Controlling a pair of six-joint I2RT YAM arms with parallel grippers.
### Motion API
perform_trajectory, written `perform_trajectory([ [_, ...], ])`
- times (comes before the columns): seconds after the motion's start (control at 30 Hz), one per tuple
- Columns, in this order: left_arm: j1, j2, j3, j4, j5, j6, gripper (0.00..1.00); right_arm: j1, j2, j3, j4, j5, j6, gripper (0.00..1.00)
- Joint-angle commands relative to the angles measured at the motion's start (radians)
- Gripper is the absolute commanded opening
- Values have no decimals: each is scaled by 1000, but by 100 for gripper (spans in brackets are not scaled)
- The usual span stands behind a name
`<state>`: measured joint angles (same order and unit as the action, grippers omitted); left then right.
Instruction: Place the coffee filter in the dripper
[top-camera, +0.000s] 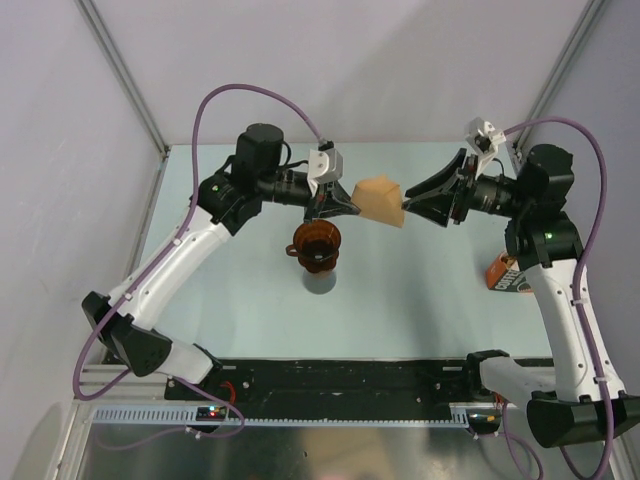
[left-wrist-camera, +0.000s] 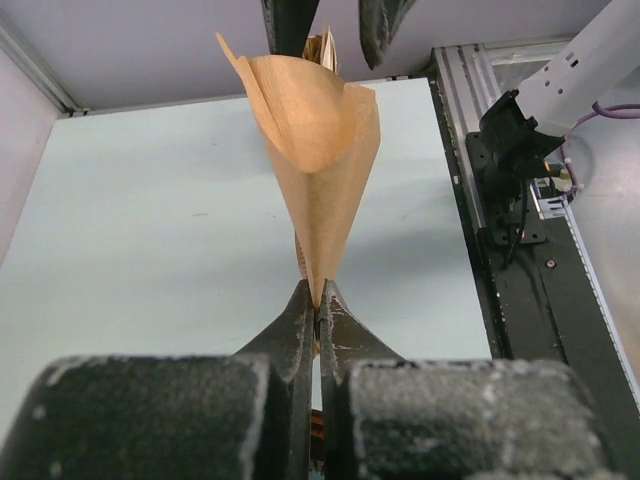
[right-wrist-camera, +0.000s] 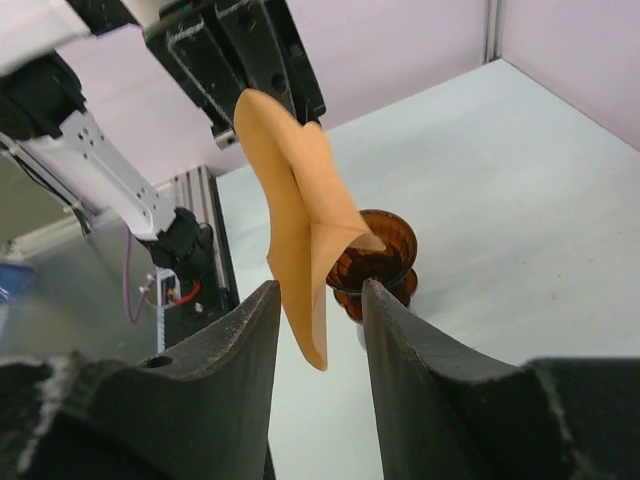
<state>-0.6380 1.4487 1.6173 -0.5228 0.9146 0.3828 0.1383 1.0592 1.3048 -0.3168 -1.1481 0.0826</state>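
My left end effector (left-wrist-camera: 317, 297) is clamped on the tip of the tan paper cone filter (top-camera: 380, 200), aloft, axis roughly level. My right end effector (right-wrist-camera: 320, 290) stands with jaws apart astride its open edge. The reddish-brown translucent plastic dripper (top-camera: 317, 243) lies below, on the left end effector's side.

The coffee filter (top-camera: 380, 200) hangs between your left end effector (top-camera: 352, 203) and right end effector (top-camera: 408, 208) (its jaws parted), closing that gap. The dripper (top-camera: 316, 243) stands uncovered from above, with bare counter (top-camera: 400, 300) on its near side. An orange bag (top-camera: 508, 272) sits beside the right arm (top-camera: 560, 300).
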Motion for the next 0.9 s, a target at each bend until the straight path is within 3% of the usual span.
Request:
perform_trajectory([
  [0.0, 3, -36, 6, 22, 36, 76, 0, -21, 15, 39, 110, -6, 223, 43],
  [0.27, -7, -19, 31, 23, 28, 71, 0, 23, 46, 46, 122, 69, 241, 46],
  [0.67, -13, -22, 56, 23, 34, 35, 0, 130, 101, 81, -78, 139, 4, 46],
  [0.8, -10, -19, 58, 23, 58, 23, 0, 127, 107, 79, -74, 81, -81, 67],
  [0.87, -8, -11, 65, 24, 77, 10, 0, 124, 108, 78, -49, 47, -122, 69],
])
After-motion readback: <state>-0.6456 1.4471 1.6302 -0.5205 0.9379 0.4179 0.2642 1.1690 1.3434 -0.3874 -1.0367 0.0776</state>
